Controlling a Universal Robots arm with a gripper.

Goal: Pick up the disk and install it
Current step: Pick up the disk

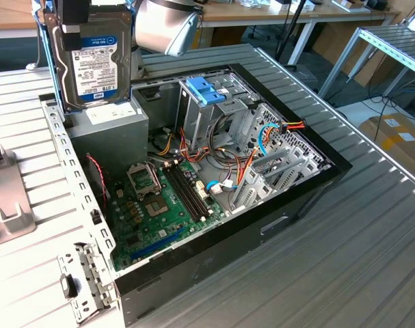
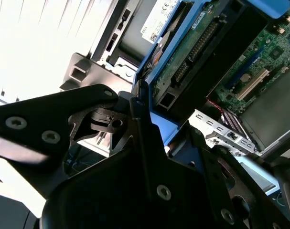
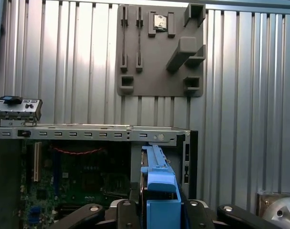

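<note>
Ribbed grey metal worktop spreads across the front of the exterior view. It carries an open computer case with its motherboard exposed. The gripper is clamped on the disk. The disk hangs upright, label outward, above the power supply at the exterior view's left. In the first wrist view, dark fingers flank the disk's blue side piece. A grey fixture plate lies on the worktop beside the case. Wood-topped desks stand behind, and a cardboard box sits on the floor.
</note>
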